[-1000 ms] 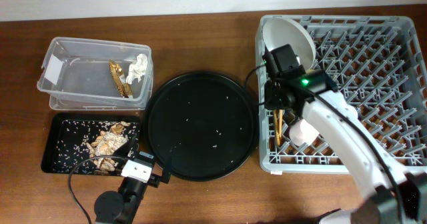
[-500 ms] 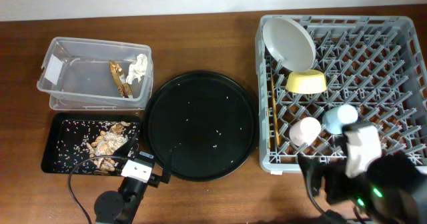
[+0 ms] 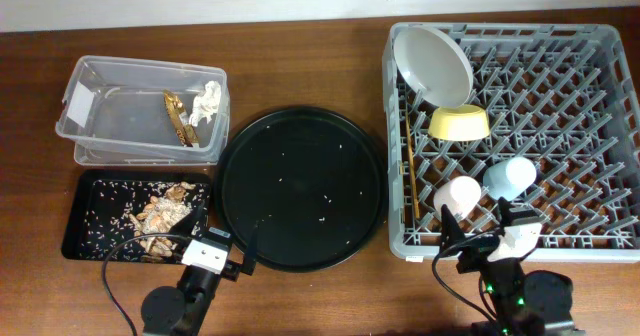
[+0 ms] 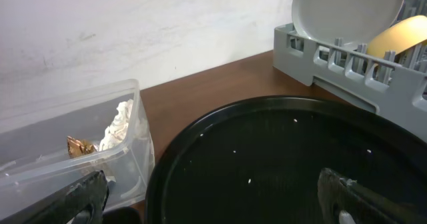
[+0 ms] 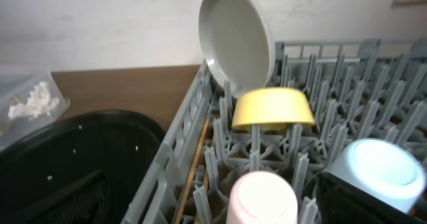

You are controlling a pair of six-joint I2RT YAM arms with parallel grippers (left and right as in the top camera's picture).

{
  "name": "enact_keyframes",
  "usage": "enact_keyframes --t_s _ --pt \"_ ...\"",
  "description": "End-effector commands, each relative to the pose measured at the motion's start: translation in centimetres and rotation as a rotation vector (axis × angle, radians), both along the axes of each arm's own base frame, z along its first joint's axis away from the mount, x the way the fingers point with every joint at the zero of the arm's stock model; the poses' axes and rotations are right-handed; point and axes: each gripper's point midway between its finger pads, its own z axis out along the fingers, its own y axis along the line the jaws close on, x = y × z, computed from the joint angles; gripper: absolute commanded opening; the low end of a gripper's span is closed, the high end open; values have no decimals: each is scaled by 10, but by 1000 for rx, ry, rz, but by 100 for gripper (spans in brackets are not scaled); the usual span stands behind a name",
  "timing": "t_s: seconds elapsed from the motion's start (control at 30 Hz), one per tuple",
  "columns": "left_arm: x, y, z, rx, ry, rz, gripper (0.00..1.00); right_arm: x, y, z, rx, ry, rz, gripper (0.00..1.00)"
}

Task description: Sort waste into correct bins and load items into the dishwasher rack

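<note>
Right gripper [image 5: 210, 197], apart and empty, hangs at the dishwasher rack's [image 3: 590, 126] 6 o'clock edge. Left gripper [image 4: 210, 191], likewise apart and empty, sits at the round tray's [image 3: 300, 186] 7 o'clock. Plate [image 5: 237, 41], yellow bowl [image 5: 272, 107], pink cup [image 5: 261, 197], blue cup [image 5: 377, 171] and chopsticks [image 3: 412, 171] are racked. Tissue [image 3: 208, 100] and wrapper [image 3: 177, 116] lie in the tub [image 3: 120, 116], scraps [image 3: 160, 214] in the black tray [image 3: 90, 226]. The sorting looks finished, and nothing seems left to grasp.

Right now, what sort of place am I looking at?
Likely a tabletop dish-clearing test setup rather than a kitchen: a grey dishwasher rack holding a plate, plus a clear tub and a shallow black tray of food scraps, on a wooden table.
</note>
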Motion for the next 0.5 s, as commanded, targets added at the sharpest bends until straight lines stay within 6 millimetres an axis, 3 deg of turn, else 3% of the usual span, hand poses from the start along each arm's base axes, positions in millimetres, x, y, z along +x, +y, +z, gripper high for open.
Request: enact_keyframes --t_s 0.0,0.1,0.47 --pt "0 0 -1 8 -2 -4 99 14 3 -15 7 -62 14 99" --pt "0 0 -1 8 -3 -4 99 24 4 -33 9 -108 16 99" --pt "0 0 -1 8 -3 -4 100 24 4 -34 9 -103 16 99"
